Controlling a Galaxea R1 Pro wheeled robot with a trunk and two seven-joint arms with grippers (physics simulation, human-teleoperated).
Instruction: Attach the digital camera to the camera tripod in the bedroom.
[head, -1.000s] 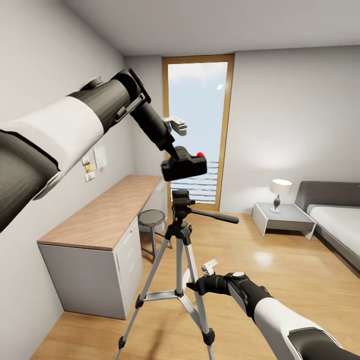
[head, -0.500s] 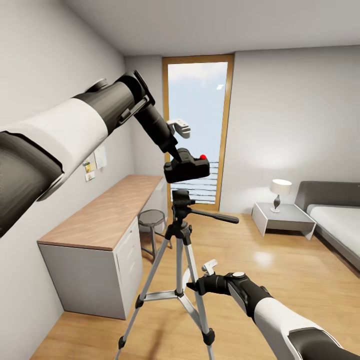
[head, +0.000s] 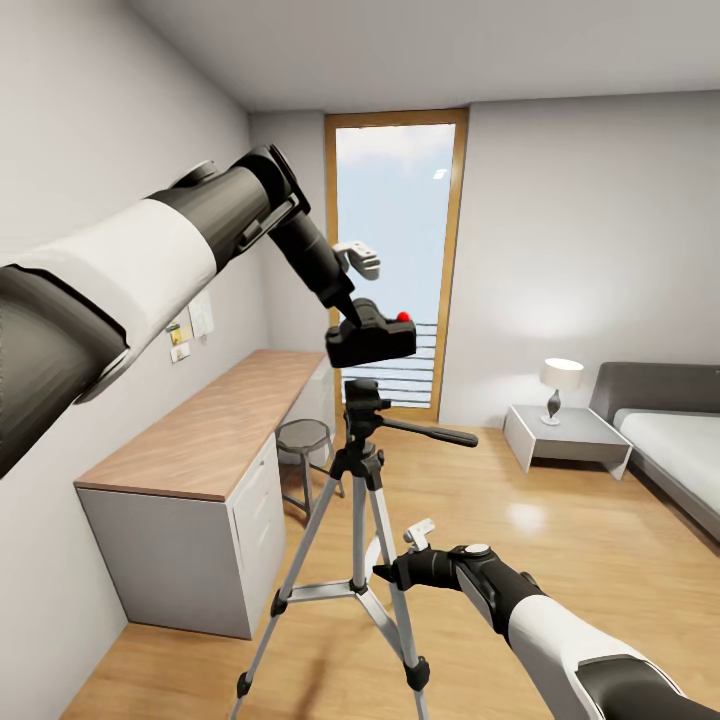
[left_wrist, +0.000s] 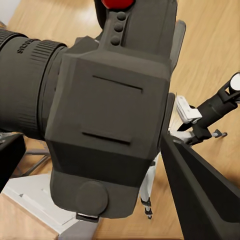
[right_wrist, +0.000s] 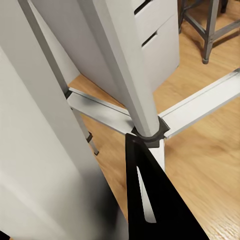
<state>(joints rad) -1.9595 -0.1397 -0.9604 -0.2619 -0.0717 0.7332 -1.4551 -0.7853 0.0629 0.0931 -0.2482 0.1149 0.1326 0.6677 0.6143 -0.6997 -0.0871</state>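
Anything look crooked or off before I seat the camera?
Nothing damaged. The digital camera hangs slightly tilted in the left gripper, a gap above the camera tripod head. Right gripper is at a tripod leg.

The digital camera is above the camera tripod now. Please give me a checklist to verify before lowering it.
1. Left gripper holds the digital camera: ok.
2. Camera above the tripod head, gap between them: ok.
3. Camera level: not ok, slightly tilted.
4. Exact alignment with the mount: cannot tell.
5. Right gripper at a leg of the camera tripod; firm grip: cannot tell.
6. Pan handle beside the descent path: ok.
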